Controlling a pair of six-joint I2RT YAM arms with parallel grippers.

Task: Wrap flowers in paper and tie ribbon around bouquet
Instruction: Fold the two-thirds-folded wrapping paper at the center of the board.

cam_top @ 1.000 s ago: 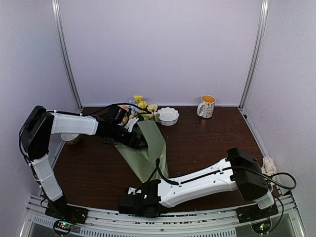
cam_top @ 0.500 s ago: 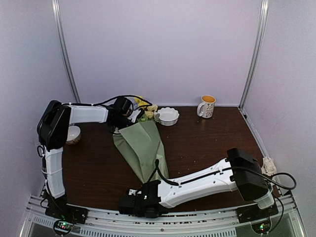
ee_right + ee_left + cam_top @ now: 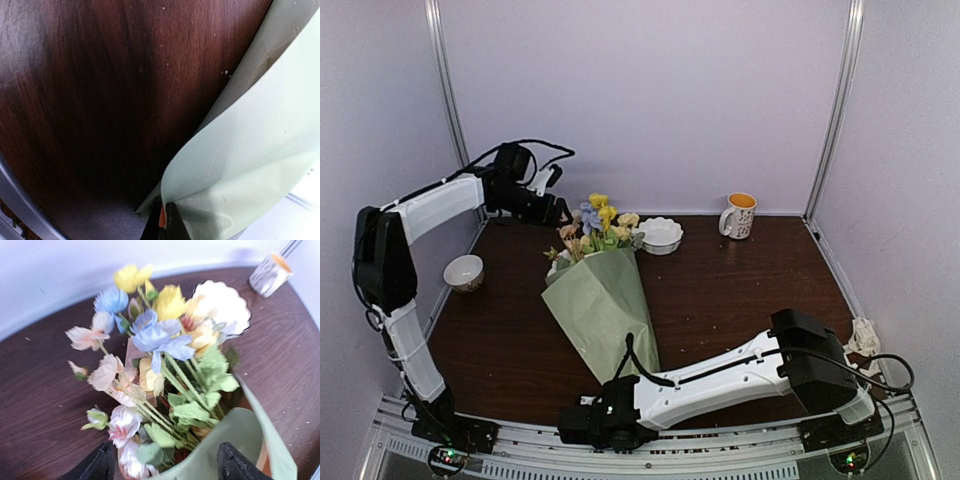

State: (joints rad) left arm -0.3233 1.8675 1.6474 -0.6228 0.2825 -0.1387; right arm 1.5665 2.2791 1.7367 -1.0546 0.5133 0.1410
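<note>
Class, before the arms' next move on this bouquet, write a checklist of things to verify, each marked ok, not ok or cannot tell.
1. Right tool shut on the narrow end of the paper: ok.
2. Left tool open, holding nothing: ok.
3. Flowers inside the paper cone, blossoms showing: ok.
4. Ribbon in view: not ok, none seen.
5. White bowl touching the flowers: cannot tell.

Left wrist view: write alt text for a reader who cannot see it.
Pastel flowers with green stems poke out of sage-green paper on a dark wooden table, framed below by the open left gripper. A white bowl sits behind the blossoms, a mug at top right.
</note>
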